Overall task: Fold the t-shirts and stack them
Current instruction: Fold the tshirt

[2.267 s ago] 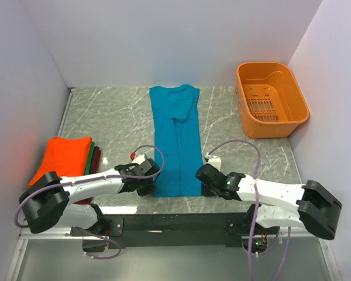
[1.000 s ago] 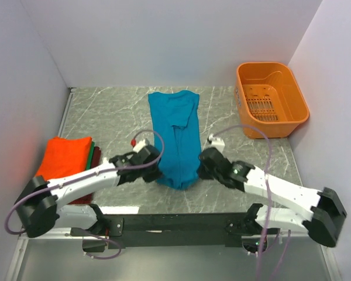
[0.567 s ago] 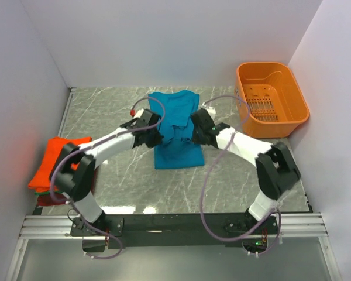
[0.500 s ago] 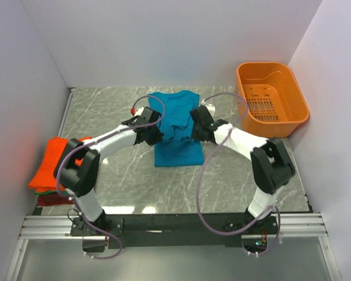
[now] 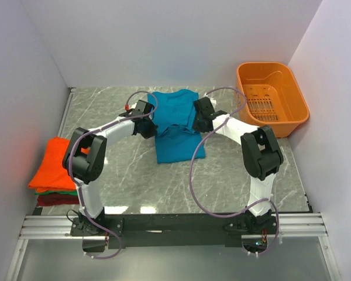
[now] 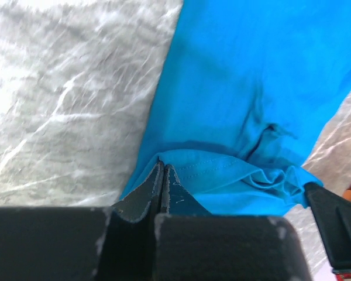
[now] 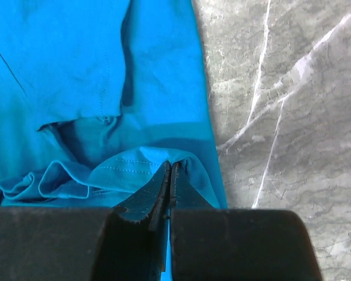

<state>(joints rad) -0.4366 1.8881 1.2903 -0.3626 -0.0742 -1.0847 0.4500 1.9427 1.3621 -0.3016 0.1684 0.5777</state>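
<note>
The teal-blue t-shirt (image 5: 178,143) lies in the middle of the marble table, its near half doubled back over the far half. My left gripper (image 5: 149,122) is shut on the hem at the shirt's left edge, and my right gripper (image 5: 199,120) is shut on the hem at its right edge. In the left wrist view the closed tips (image 6: 162,167) pinch the stitched teal hem (image 6: 222,175). The right wrist view shows the same on its side, tips (image 7: 169,166) pinching the hem (image 7: 134,167). Folded t-shirts (image 5: 58,161), orange on top of green and dark red, are stacked at the left.
An orange plastic basket (image 5: 286,126) stands at the back right. White walls close off the back and both sides. Both arms stretch far out from their bases, with cables looping above the table (image 5: 123,170).
Both grippers have carried the shirt's near hem up and away towards the far end, doubling the shirt over itself. The arms are now stretched out much further.
</note>
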